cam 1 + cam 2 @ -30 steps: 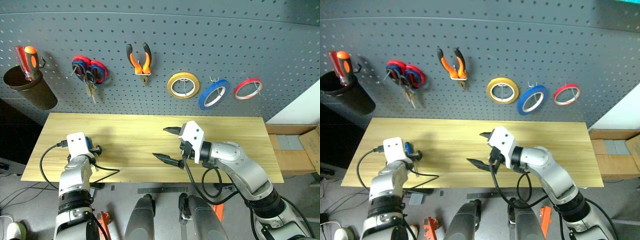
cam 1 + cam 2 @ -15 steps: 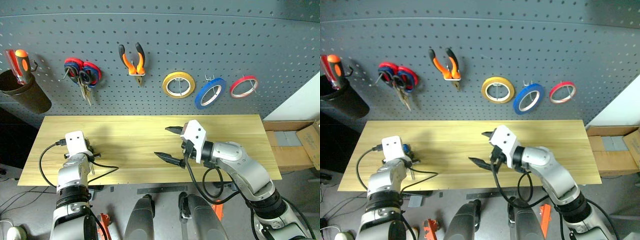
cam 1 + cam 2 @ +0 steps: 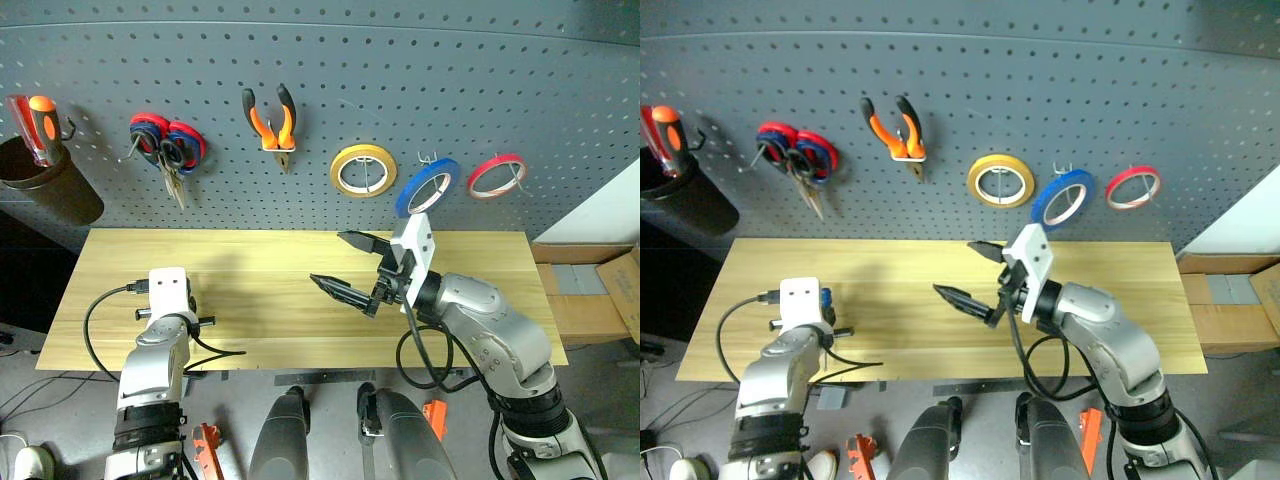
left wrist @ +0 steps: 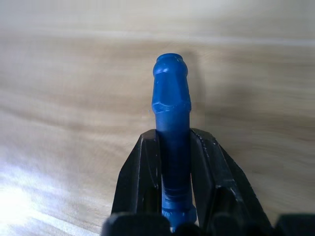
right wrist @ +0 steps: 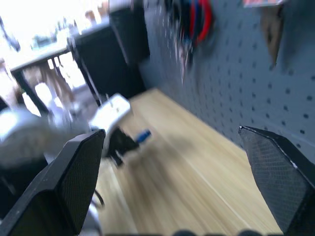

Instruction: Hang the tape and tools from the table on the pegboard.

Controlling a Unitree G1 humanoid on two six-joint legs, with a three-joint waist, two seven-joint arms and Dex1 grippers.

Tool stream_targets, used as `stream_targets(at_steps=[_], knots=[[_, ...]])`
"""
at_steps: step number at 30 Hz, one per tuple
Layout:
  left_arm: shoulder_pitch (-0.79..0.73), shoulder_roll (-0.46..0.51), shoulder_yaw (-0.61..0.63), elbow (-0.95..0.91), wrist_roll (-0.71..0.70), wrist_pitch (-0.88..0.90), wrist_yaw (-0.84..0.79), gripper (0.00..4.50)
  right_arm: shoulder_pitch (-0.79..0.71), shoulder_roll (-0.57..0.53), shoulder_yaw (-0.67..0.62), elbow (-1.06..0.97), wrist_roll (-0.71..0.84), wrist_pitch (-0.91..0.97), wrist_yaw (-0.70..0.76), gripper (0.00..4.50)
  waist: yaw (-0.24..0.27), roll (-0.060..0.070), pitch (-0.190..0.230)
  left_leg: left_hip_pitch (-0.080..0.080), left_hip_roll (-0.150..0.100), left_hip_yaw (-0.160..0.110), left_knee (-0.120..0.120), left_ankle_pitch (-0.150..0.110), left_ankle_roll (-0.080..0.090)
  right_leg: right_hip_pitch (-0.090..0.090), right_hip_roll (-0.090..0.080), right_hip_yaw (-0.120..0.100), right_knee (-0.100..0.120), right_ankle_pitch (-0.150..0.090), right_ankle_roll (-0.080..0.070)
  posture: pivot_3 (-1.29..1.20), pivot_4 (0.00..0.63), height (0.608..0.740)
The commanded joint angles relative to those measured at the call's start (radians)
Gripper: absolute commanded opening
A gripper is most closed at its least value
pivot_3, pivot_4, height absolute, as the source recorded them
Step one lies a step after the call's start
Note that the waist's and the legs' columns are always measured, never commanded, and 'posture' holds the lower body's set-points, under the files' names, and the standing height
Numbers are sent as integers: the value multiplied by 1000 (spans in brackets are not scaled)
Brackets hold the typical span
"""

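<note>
Left wrist view: left end effector (image 4: 173, 162) clamps the blue-handled screwdriver (image 4: 171, 113) just above the tabletop (image 3: 300, 260). Right end effector (image 3: 345, 262) gapes empty. Keep grip firm while lifting toward pegboard (image 3: 400, 80).

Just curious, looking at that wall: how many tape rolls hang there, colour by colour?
Yellow tape roll: 1
Blue tape roll: 1
Red tape roll: 1
Total: 3, all on the pegboard

A grey floor (image 3: 40, 395) lies under the scene. Cardboard boxes (image 3: 600, 295) sit at right, beside what may be a white wall (image 3: 610, 215).
</note>
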Motion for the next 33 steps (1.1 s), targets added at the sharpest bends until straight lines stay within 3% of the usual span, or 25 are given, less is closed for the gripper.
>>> stream_targets(at_steps=[1, 6, 11, 19, 27, 33], knots=[[84, -11, -78, -297, 63, 0, 22, 489, -1, 47, -122, -92, 174, 33, -53, 4500, 2, 0, -1, 0, 0, 0, 0, 0, 0, 0, 0, 0, 0, 0, 0, 139, 262, 740], [163, -13, -122, -547, 143, 5, 53, 489, -18, 72, -181, -127, 324, 73, -110, 4500, 7, -1, -7, -1, 0, 0, 0, 0, 1, -1, 0, -1, 0, 0, 0, 179, 227, 740], [184, 22, -121, -696, 222, -38, 46, 489, -39, 83, -174, -110, 369, 50, -128, 4500, 17, -2, -17, -1, 1, 1, 0, 0, 1, -1, 2, -1, 1, 0, 0, 211, 216, 740], [105, 113, 28, -784, 294, -47, 22, 489, -67, 103, -156, -56, 396, 6, -104, 4500, 55, -3, -31, -1, 1, 1, 1, 1, 1, -1, 2, -3, 2, 0, 0, 292, 207, 740], [-215, 233, 96, -489, 290, -193, 29, 489, -132, 123, -145, 8, 392, -32, -79, 4500, 105, -4, -47, -1, 0, 1, 2, 1, 1, 0, 2, -4, 2, 0, 0, 320, 182, 740], [-482, 227, 91, -178, 264, -361, 81, 489, -174, 145, -133, 26, 371, -72, -80, 4500, 127, -6, -55, -3, 0, 0, 5, 1, 1, 1, 2, -6, 3, 1, 0, 306, 166, 740]])
